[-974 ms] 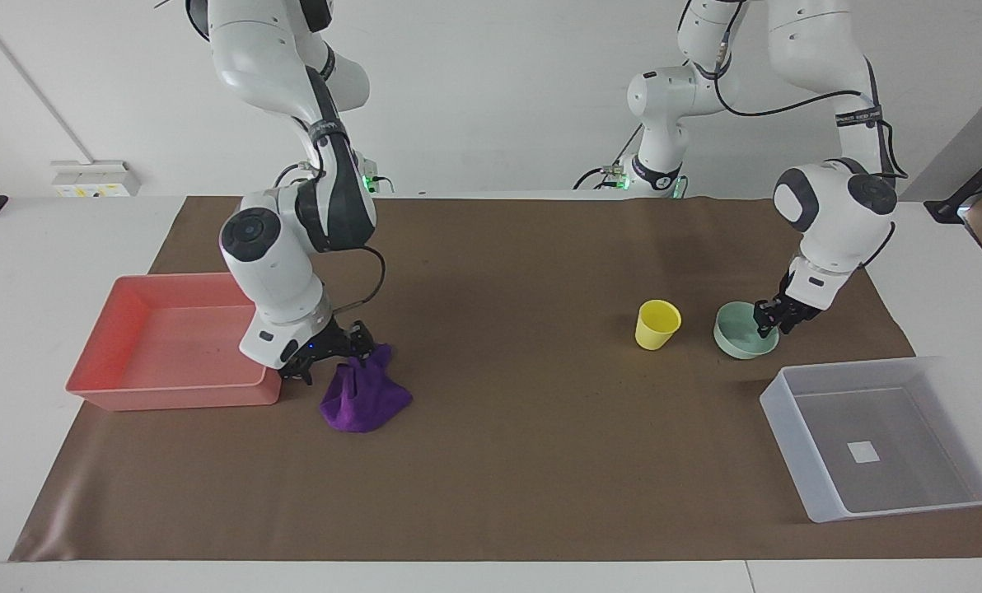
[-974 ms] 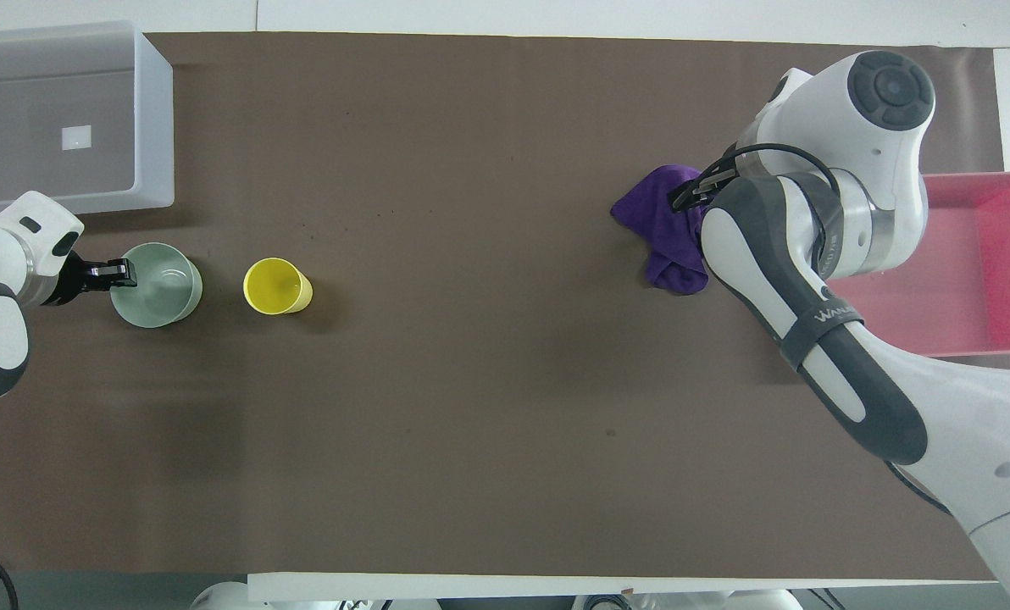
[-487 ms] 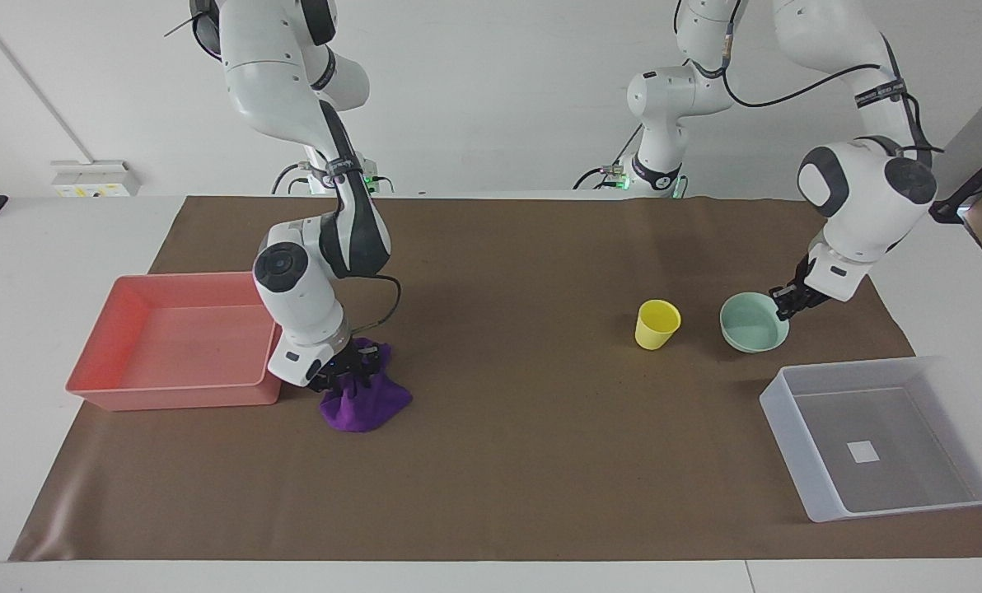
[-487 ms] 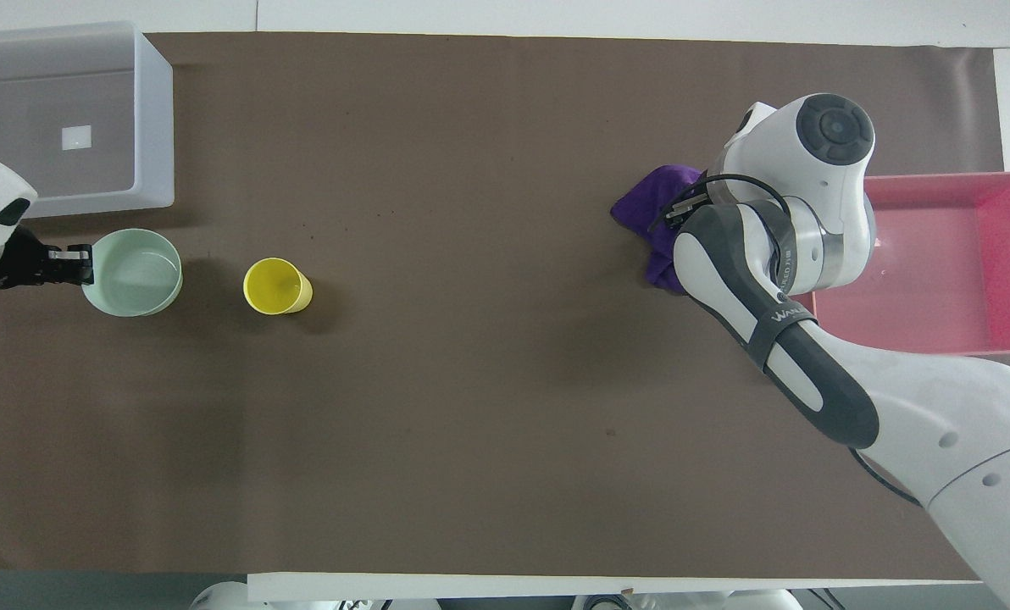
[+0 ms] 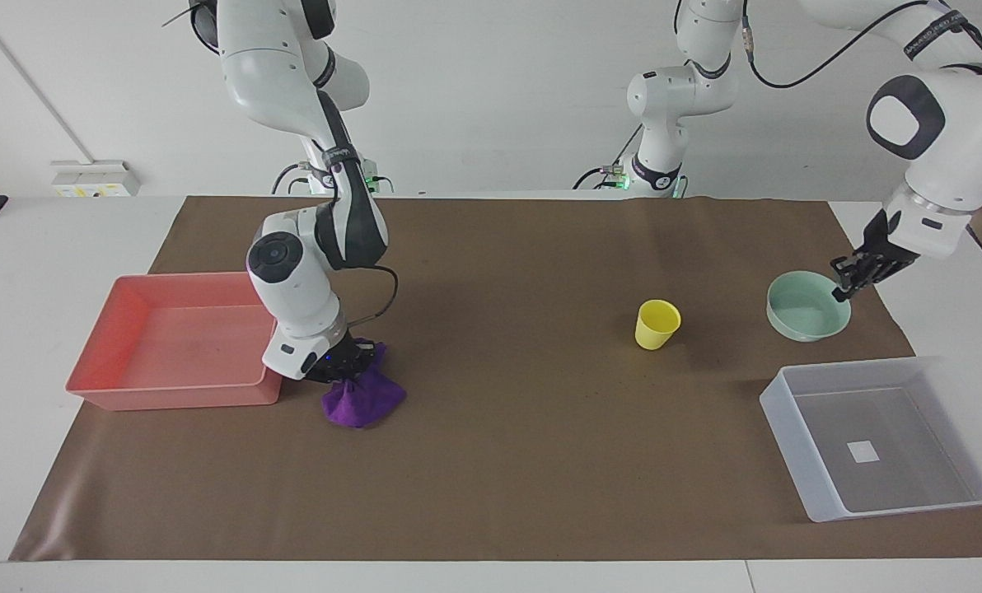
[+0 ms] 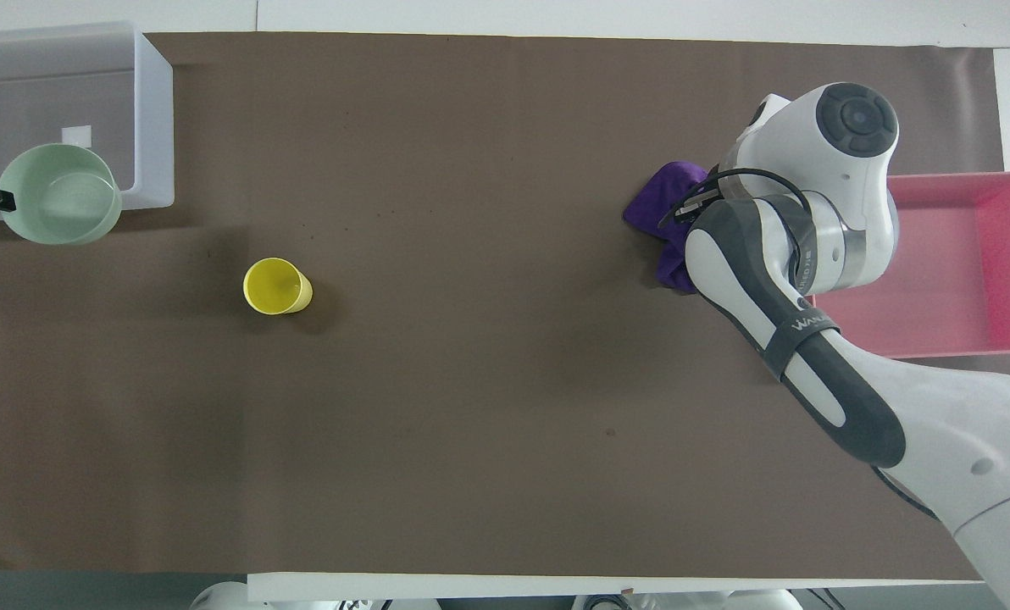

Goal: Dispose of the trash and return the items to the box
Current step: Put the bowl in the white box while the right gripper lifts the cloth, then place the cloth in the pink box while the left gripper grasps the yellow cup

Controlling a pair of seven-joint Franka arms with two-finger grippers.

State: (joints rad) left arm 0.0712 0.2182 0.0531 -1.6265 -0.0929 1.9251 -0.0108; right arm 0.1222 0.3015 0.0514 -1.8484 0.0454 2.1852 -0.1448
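At the right arm's end of the table, on the brown mat [image 5: 491,461], sits the pink tray [image 5: 128,329], a shallow open rectangle with nothing in it. Just beside its corner that points toward the middle of the mat and away from the robots, the right gripper [image 5: 344,368] is down on the purple rag [image 5: 363,401], its jaws pinching the top folds of the cloth. The rag is bunched into a small mound; its lower part looks to rest on the mat, though I cannot tell for sure, and it lies outside the tray, close against the tray's end wall. From above, the arm's wrist covers only part of the rag [image 6: 662,207].

Well apart from these, toward the left arm's end, the yellow cup [image 5: 657,324] stands upright on the mat, open mouth up, empty inside.

Next comes the mint-green bowl [image 5: 808,306], held up off the mat by the left gripper [image 5: 847,286], whose jaws pinch its rim. Its inside is bare. From above, the bowl [image 6: 60,193] overlaps the near wall of the box.

Last, at the left arm's end and farther from the robots than the cup, the translucent box [image 5: 812,486] rests on the mat, holding only the small white label [image 5: 862,450] on its floor.
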